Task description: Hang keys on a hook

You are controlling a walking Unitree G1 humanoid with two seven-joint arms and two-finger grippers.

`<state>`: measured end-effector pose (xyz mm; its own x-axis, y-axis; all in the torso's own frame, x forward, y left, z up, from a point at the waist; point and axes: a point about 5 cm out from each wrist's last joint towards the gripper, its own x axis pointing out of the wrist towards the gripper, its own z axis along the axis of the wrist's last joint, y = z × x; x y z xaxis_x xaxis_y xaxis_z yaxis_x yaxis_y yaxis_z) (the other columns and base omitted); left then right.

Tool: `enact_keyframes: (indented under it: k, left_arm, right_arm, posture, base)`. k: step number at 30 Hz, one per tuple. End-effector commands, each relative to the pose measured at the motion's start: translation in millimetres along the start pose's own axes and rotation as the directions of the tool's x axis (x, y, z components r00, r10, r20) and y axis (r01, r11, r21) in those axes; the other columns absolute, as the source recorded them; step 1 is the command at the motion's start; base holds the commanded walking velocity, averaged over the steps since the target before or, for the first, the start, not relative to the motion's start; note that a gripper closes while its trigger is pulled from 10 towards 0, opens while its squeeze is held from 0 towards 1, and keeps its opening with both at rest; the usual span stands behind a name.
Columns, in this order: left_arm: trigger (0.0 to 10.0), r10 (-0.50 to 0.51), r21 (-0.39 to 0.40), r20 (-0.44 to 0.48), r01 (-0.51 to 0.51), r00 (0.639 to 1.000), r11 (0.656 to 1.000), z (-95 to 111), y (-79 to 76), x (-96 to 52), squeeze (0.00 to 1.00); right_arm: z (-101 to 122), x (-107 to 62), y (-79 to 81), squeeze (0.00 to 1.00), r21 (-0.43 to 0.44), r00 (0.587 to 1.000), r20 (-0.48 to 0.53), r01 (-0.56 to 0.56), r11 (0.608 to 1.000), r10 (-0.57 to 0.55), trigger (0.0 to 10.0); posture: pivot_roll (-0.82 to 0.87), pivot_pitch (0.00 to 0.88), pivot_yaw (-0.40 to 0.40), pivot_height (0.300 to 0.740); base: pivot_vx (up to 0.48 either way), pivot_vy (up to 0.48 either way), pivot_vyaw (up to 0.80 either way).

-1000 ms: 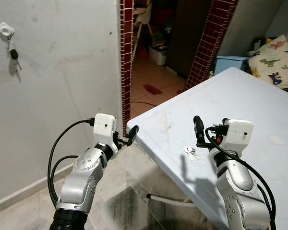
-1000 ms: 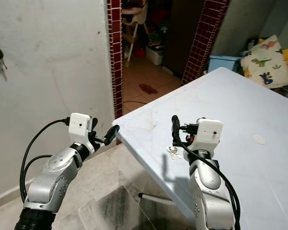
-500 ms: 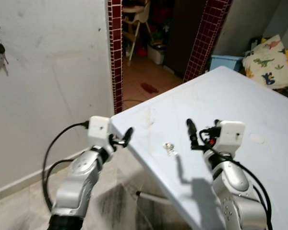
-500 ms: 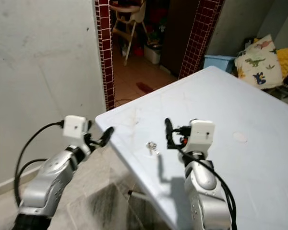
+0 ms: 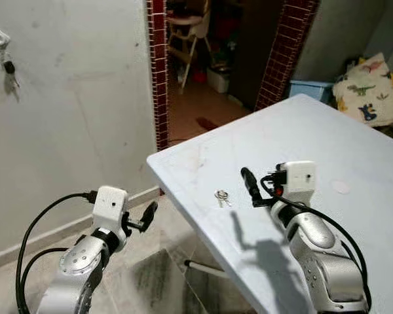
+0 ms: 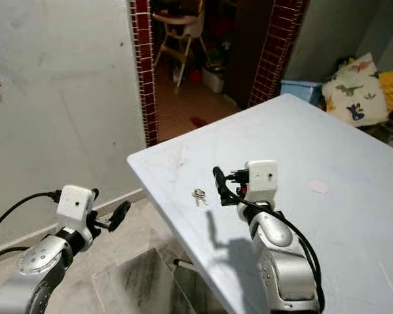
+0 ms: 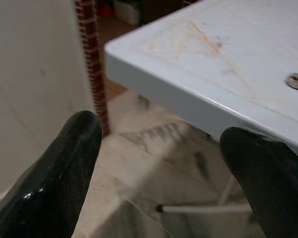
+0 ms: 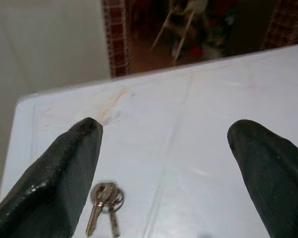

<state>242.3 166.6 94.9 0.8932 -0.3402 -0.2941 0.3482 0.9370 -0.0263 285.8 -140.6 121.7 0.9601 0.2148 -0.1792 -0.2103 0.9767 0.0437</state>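
While keys (image 8: 105, 207) lie on table (image 5: 354, 150), right hand (image 8: 164, 173) hovers spread; left hand (image 7: 159, 168) spread; no legible writing.

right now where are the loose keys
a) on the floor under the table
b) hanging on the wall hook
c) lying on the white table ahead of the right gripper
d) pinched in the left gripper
c: the keys lie flat on the white table, just ahead of the open right gripper, untouched; the open left gripper hangs off the table's edge, holding nothing.
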Motion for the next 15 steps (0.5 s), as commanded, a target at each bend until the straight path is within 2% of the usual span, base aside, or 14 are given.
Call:
enact_keyframes:
  k: [1, 3, 5, 11, 15]
  left_arm:
    - [10.0, -0.075, -0.008, -0.001, 0.075, 0.997, 0.997, 3.7, -9.4, 1.3, 0.0]
    - [10.0, -0.127, -0.011, -0.007, 0.127, 0.992, 0.992, 6.5, -15.2, 3.0, 0.0]
    - [10.0, -0.151, -0.002, 0.001, 0.151, 0.989, 0.989, 10.5, -18.0, 4.0, 0.0]
    - [10.0, -0.203, -0.007, 0.004, 0.203, 0.979, 0.979, 13.7, -25.1, 2.7, 0.0]
    - [10.0, -0.212, -0.017, 0.005, 0.212, 0.977, 0.977, 14.0, -27.0, 0.7, 0.0]
  right_arm:
    - [-10.4, 5.4, -1.7, 0.0, -0.032, 0.997, -0.083, 0.001, 0.999, -0.003, 10.0]
    - [-19.3, 11.1, 1.2, 0.0, -0.061, 0.988, -0.148, -0.055, 0.997, 0.045, 10.0]
    - [-20.0, 14.6, 0.3, 0.0, -0.119, 0.988, -0.151, -0.06, 0.991, 0.042, 10.0]
    - [-17.3, 23.3, 0.8, 0.0, -0.201, 0.984, -0.16, -0.115, 0.973, 0.083, 10.0]
    - [-14.0, 23.4, -1.5, 0.0, -0.214, 0.982, -0.15, -0.146, 0.966, 0.115, 10.0]
  posture:
    - [0.14, 0.0, -0.058, 0.74]
    - [0.15, 0.0, -0.058, 0.74]
    - [0.15, 0.0, -0.059, 0.74]
    - [0.15, 0.006, -0.065, 0.74]
    - [0.15, 0.009, -0.068, 0.74]
  base:
    - [0.0, 0.0, 0.0]
    - [0.0, 0.0, 0.0]
    - [0.0, 0.0, 0.0]
    - [0.0, 0.0, 0.0]
    - [0.0, 0.0, 0.0]
